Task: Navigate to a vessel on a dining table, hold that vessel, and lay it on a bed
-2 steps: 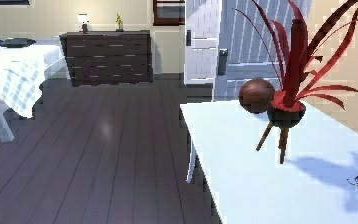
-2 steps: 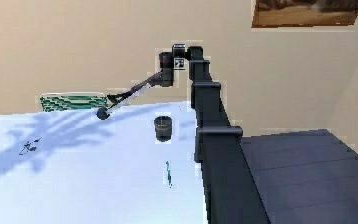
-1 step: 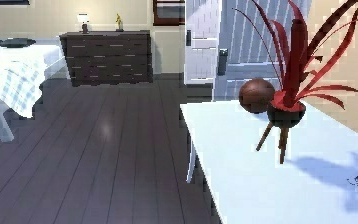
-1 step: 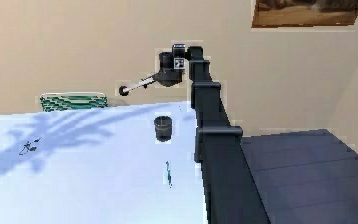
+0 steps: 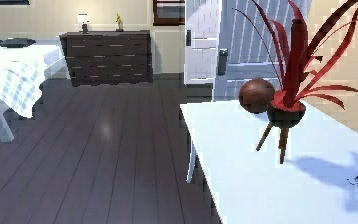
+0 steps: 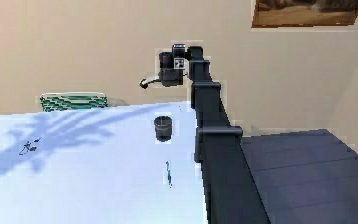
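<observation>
A small dark cup-like vessel (image 6: 164, 126) stands on the white dining table (image 6: 77, 170) in the arm side view, close to the arm. The dark arm bar (image 6: 215, 140) rises from the bottom edge, and the gripper (image 6: 147, 83) sits at its far end, higher in the picture than the vessel. Behind its fingers there is bare beige wall, so it holds nothing. In the forward view a bed (image 5: 17, 70) with a white and blue checked cover stands at the left, across the dark plank floor.
On the table's far end (image 5: 227, 150) in the forward view stand a red-leaved plant (image 5: 292, 60) in a dark tripod pot and a brown ball (image 5: 256, 96). A dark dresser (image 5: 107, 55) and a pale door (image 5: 202, 40) line the back wall. A green chair back (image 6: 73, 101), a thin green pen-like stick (image 6: 168, 175) and a small dark item (image 6: 29, 146) are at the table.
</observation>
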